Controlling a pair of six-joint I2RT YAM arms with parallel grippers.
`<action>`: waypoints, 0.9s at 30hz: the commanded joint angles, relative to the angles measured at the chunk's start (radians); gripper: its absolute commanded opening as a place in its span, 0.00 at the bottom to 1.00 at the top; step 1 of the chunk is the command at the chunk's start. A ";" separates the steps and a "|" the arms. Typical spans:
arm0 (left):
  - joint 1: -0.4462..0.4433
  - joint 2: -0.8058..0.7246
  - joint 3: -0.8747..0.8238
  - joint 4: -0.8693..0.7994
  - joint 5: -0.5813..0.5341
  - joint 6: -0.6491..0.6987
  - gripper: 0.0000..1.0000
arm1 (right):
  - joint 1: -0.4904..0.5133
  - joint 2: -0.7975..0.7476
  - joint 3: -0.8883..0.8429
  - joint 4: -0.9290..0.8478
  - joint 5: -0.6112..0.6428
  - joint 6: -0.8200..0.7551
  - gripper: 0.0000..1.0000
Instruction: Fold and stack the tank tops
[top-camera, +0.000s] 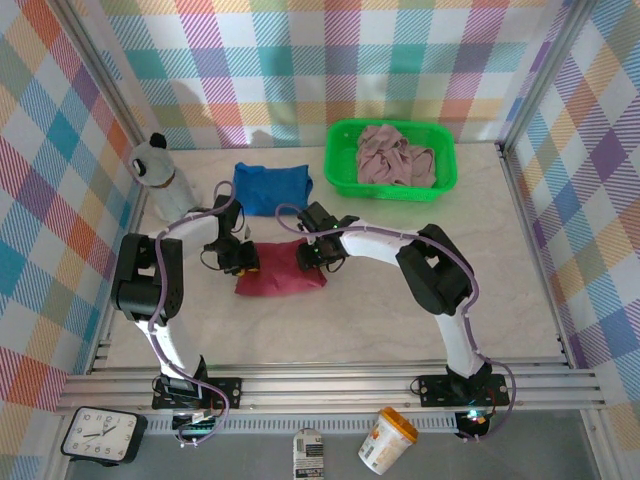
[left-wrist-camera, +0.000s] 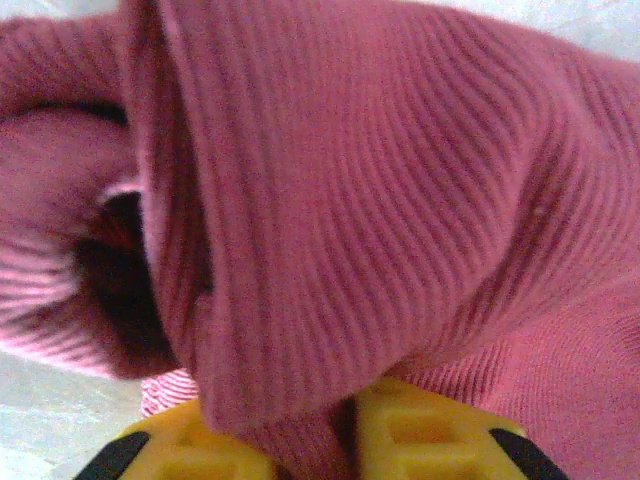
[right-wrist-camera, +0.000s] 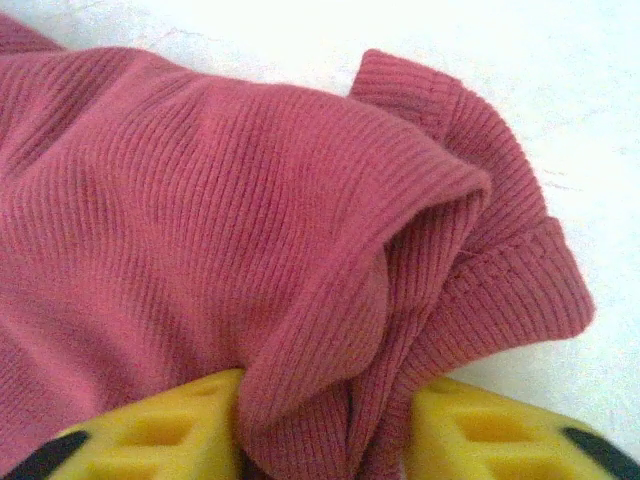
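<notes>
The left gripper (left-wrist-camera: 340, 445) had its jaws clenched on a fold of the dark red tank top (left-wrist-camera: 380, 200), with ribbed cloth pinched between the 2 yellow fingers (left-wrist-camera: 430, 435). The right gripper (right-wrist-camera: 325, 430) had its jaws closing on a thicker bunch of the same garment near a hemmed edge. From above, the dark red tank top lay folded on the tabletop (top-camera: 400, 320), the left gripper at its left end and the right gripper at its upper right corner. Just behind it, the royal blue tank top (top-camera: 272, 188) lay flat. The pale pink tank top (top-camera: 395, 155) sat heaped in the green basket (top-camera: 390, 192), just right of centre.
</notes>
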 joint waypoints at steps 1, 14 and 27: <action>0.006 0.040 0.011 -0.018 0.010 0.012 0.07 | 0.018 0.025 0.007 -0.037 -0.029 -0.013 0.27; 0.006 0.022 0.380 -0.268 -0.005 0.098 0.00 | -0.030 -0.106 0.172 -0.066 0.020 -0.079 0.09; 0.056 0.328 0.952 -0.377 -0.142 0.205 0.00 | -0.164 0.117 0.544 -0.013 -0.037 -0.162 0.09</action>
